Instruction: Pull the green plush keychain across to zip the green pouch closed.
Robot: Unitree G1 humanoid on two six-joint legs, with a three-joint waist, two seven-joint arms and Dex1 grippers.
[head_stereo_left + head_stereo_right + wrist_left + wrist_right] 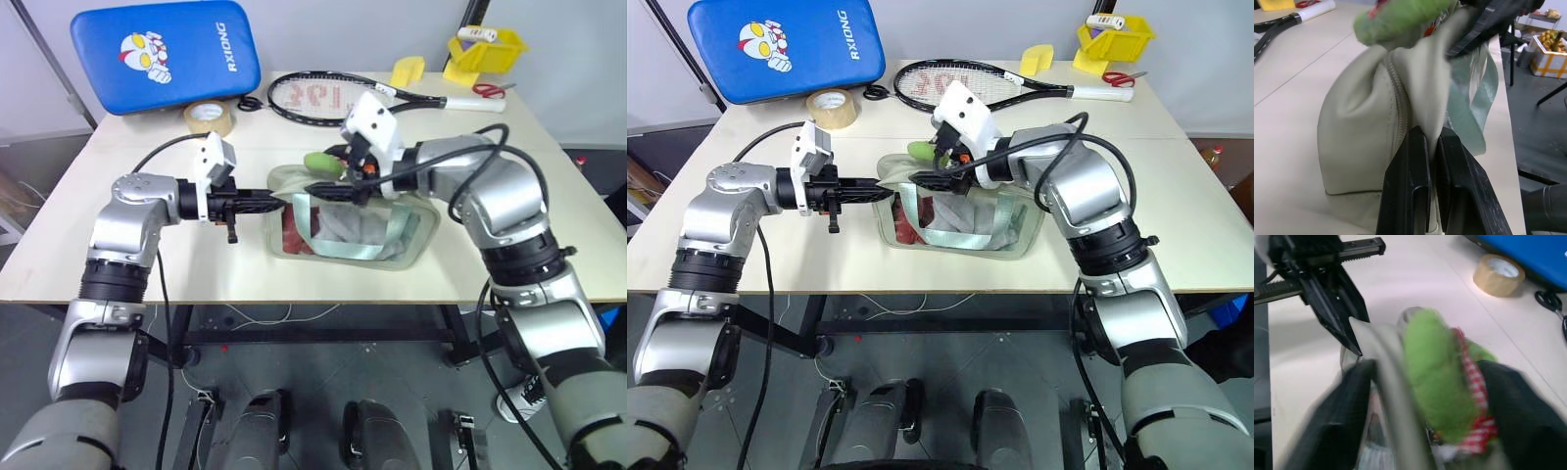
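The green pouch (1361, 147) is soft matt cloth with a clear glossy plastic window (416, 230). The green plush keychain (1435, 377) looks fuzzy — its checked ribbon is woven. The table (127, 264) is smooth, pale, matt.

The green pouch (353, 227), pale sage with a clear window and mint straps, lies on the worktop (147, 264), one end fold pinched in the left claw (277, 202). The green plush keychain (320, 162), fuzzy and bright, sits at the pouch's top edge between the right claw's (319, 189) parted fingers.
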